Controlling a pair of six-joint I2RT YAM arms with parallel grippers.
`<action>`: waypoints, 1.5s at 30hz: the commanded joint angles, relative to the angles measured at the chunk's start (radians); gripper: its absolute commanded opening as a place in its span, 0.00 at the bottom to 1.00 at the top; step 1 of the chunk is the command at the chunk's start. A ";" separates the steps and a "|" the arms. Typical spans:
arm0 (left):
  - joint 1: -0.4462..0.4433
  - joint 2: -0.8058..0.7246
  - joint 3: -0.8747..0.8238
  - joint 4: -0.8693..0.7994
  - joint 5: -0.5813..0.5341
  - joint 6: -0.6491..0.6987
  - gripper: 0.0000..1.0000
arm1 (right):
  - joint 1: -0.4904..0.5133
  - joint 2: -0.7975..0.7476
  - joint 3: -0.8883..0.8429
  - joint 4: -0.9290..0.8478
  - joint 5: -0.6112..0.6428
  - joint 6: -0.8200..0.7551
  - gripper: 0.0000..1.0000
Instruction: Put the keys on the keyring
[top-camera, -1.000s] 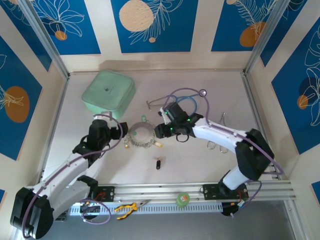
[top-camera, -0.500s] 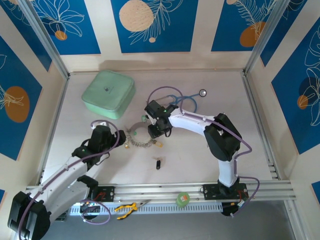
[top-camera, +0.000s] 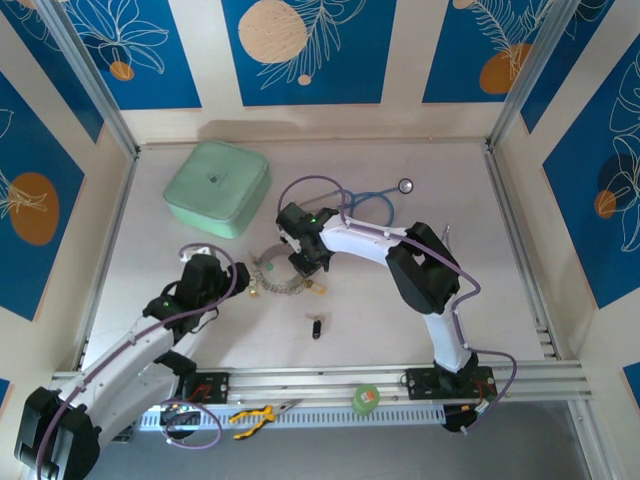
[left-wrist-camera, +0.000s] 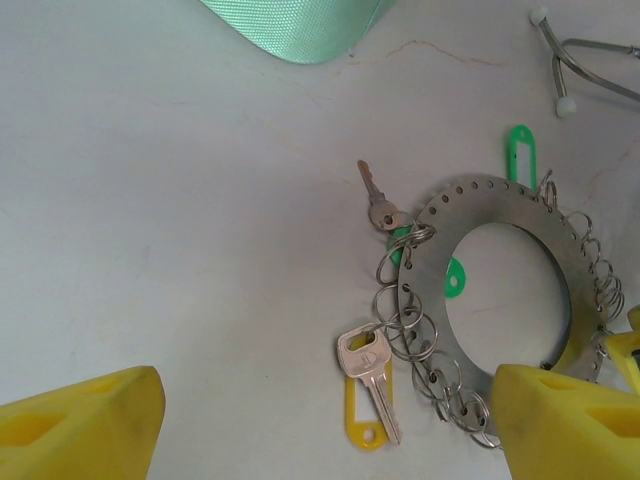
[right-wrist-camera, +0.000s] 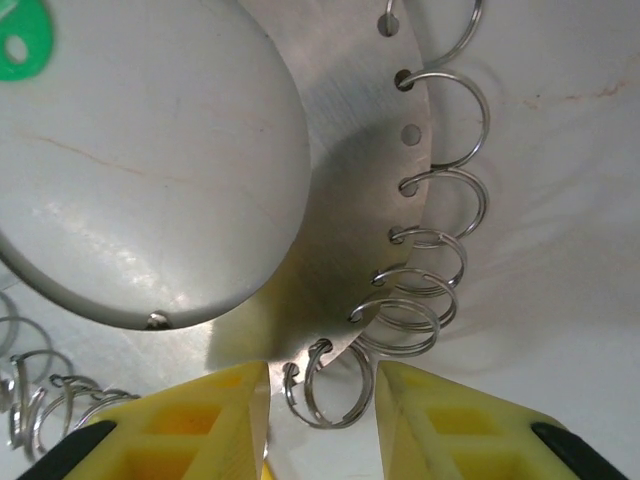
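The keyring (top-camera: 280, 275) is a flat silver plate ring (left-wrist-camera: 480, 200) with holes round its rim, hung with small split rings. On it are silver keys, one with a yellow tag (left-wrist-camera: 368, 385), and green tags (left-wrist-camera: 518, 150). A black-headed key (top-camera: 316, 327) lies loose on the table in front of it. My left gripper (top-camera: 233, 279) is open just left of the keyring (left-wrist-camera: 325, 432), its yellow fingers (left-wrist-camera: 80, 430) wide apart. My right gripper (top-camera: 308, 262) is down on the ring's right edge (right-wrist-camera: 350, 200). Its jaws (right-wrist-camera: 323, 420) stand narrowly apart either side of one small split ring (right-wrist-camera: 325, 390).
A mint-green case (top-camera: 217, 187) sits at the back left. The blue-tubed stethoscope (top-camera: 372, 198) lies behind the right arm. Pliers (top-camera: 253, 416) and a green tape roll (top-camera: 366, 398) rest on the front rail. Metal frame walls bound the table.
The right arm has swung left and come down onto the keyring's edge, its jaws narrowing round a small split ring. The left gripper drew back slightly toward the front.
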 joint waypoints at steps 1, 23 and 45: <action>-0.005 -0.012 -0.005 0.010 -0.027 -0.002 0.84 | 0.007 0.025 0.037 -0.036 0.026 -0.023 0.33; -0.005 -0.033 -0.003 0.003 -0.036 0.003 0.84 | 0.003 0.071 0.077 -0.068 0.091 -0.045 0.11; -0.004 -0.044 -0.003 0.010 -0.050 0.028 0.84 | -0.104 -0.092 -0.104 0.010 -0.267 0.033 0.00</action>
